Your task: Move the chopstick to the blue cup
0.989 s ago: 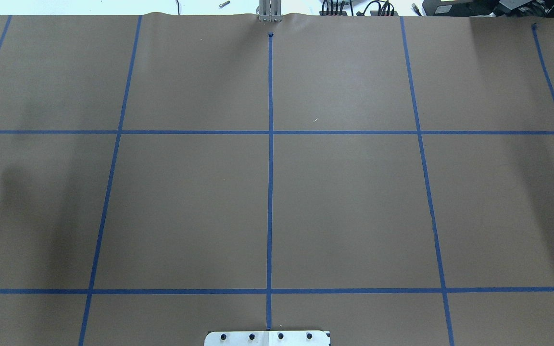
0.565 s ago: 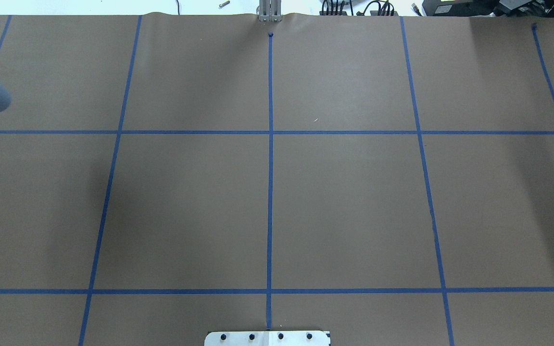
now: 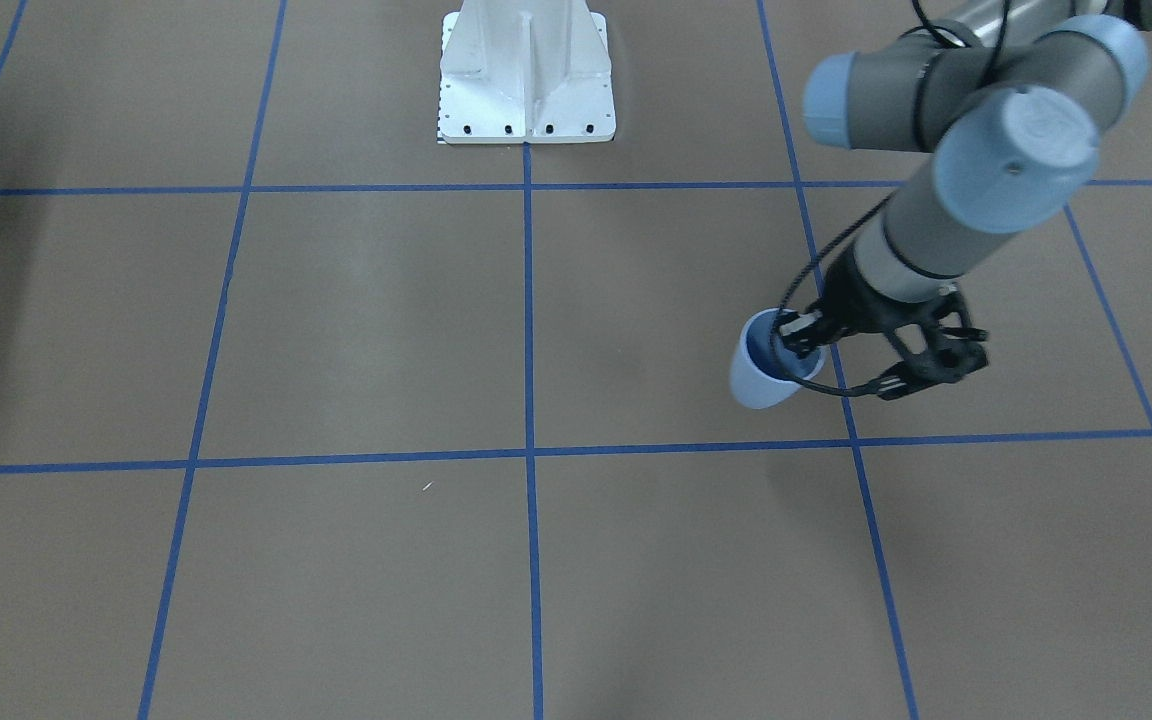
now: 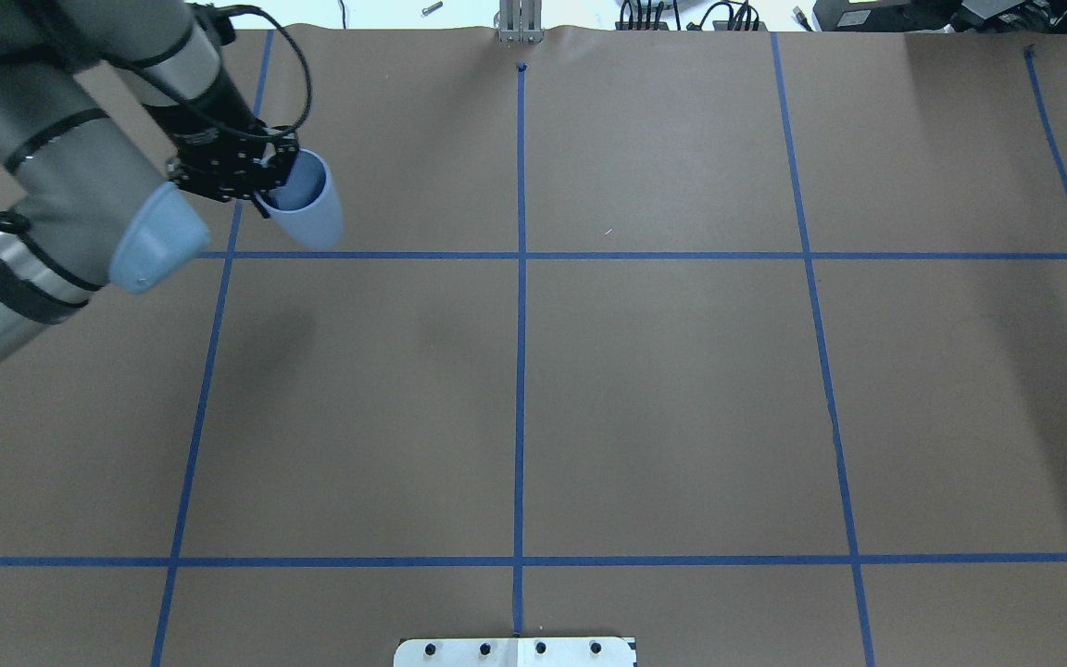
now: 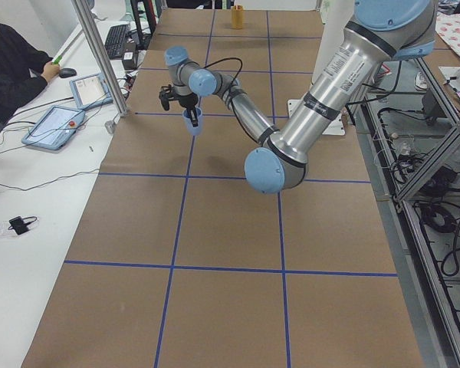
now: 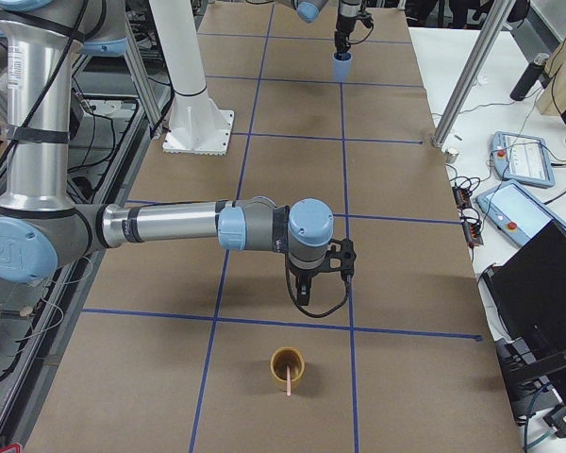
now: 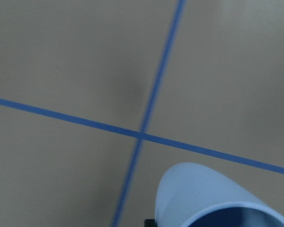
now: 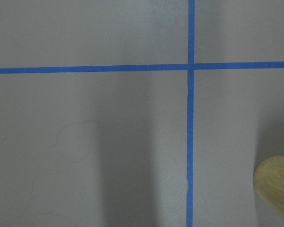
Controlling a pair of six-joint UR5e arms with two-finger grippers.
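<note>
My left gripper [image 4: 267, 182] is shut on the rim of the pale blue cup [image 4: 309, 211] and holds it tilted in the air over the far left part of the table. The front view shows the same gripper [image 3: 809, 345] and cup [image 3: 762, 378]. The cup's wall [image 7: 213, 198] fills the bottom right of the left wrist view. A salmon-pink chopstick [image 6: 291, 380] stands in a tan cup [image 6: 288, 364] at the table's right end. My right gripper [image 6: 313, 289] hovers just beyond that tan cup [image 8: 277, 187]; it is open.
The white robot base [image 3: 526, 75] stands at the table's middle edge. Blue tape lines grid the brown table cover [image 4: 663, 398]. A metal post [image 5: 100, 54] rises at the far edge. A person [image 5: 11, 61] sits at a side desk with tablets [image 5: 57, 123].
The left arm has swung into the overhead view from the left, carrying the blue cup to the far left grid crossing. A second ago that view showed only the bare table.
</note>
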